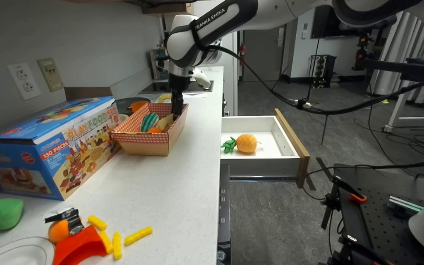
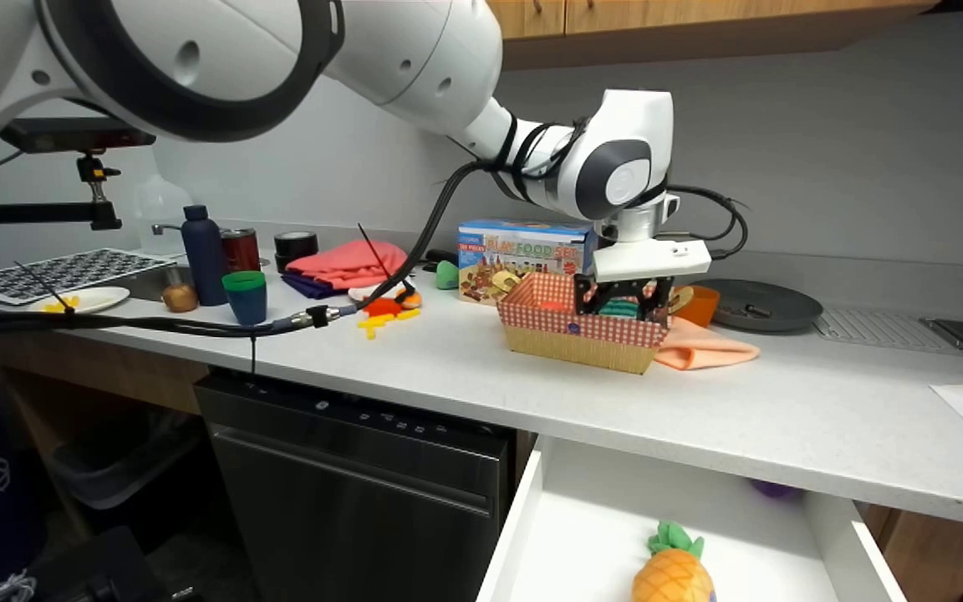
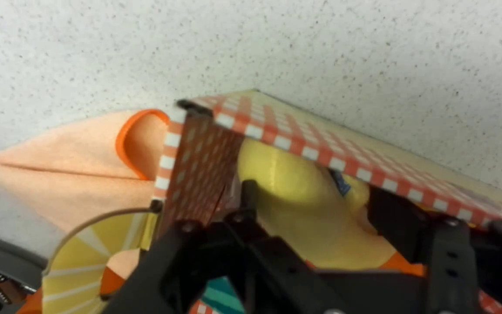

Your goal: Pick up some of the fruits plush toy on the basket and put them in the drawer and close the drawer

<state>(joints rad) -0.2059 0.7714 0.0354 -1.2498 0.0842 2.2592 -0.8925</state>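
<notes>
A speckled white bench [image 1: 186, 191] is running along a grey wall [image 1: 105, 48], where an outlet [image 1: 24, 81] and a switch plate [image 1: 50, 74] are showing. On the bench the basket [image 1: 142, 147] is sitting upright and holding a green striped plush toy [image 1: 149, 121], an orange toy [image 1: 155, 130] and a pale yellow soft toy [image 3: 290, 174]. The black hand [image 3: 317, 205] is hanging down into the basket, its fingers standing spread astride the yellow toy. Below the bench's edge the drawer [image 1: 261, 169] is standing open, and a plush pineapple [image 1: 247, 143] is lying on its white bottom.

Near the basket a blue play-food box [image 1: 83, 147] is standing by the wall; past it, yellow sticks [image 1: 138, 235] are lying scattered near a red piece [image 1: 81, 244] and a white plate [image 1: 13, 254]. On the basket's opposite side, in an exterior view, a peach cloth [image 2: 703, 344] is spreading over the bench, with a dark pan [image 2: 766, 305] and a wire rack [image 2: 891, 330] beyond. A dark blue bottle [image 2: 204, 255] is standing toward the bench's other end, just beside a red cup [image 2: 241, 249]. A dark dishwasher [image 2: 356, 485] is filling part of the space beneath the bench. Farther off, a grey floor [image 1: 271, 221] is stretching toward a door [image 1: 263, 53], and pale curtains [image 1: 423, 40] are hanging.
</notes>
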